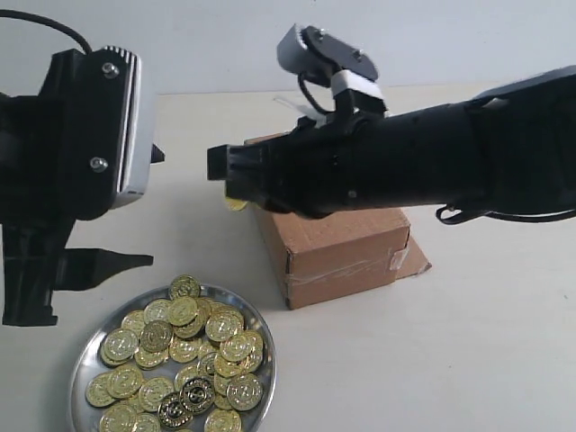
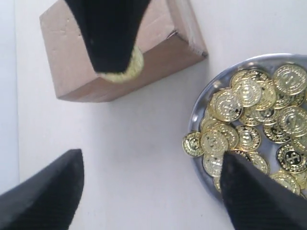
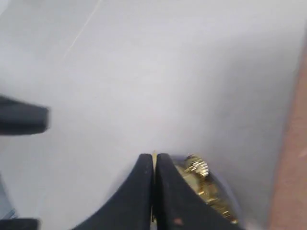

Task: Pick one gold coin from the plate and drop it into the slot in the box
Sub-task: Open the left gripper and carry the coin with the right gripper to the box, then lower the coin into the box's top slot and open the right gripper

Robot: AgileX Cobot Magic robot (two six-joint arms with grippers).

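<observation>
One gold coin [image 1: 236, 204] is clamped in the closed-down right gripper [image 3: 154, 158] near the box [image 1: 342, 243]; slot drop not yet done.

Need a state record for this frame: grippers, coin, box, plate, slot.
right gripper: shut on held coin, gripped edge-on between the fingers
left gripper: open, empty, hovering by the plate
held coin position: in the air, near the box edge that faces the plate
plate: holds the coin pile
slot: not visible; the right arm covers most of the box top
task stage: coin picked, not yet dropped
</observation>
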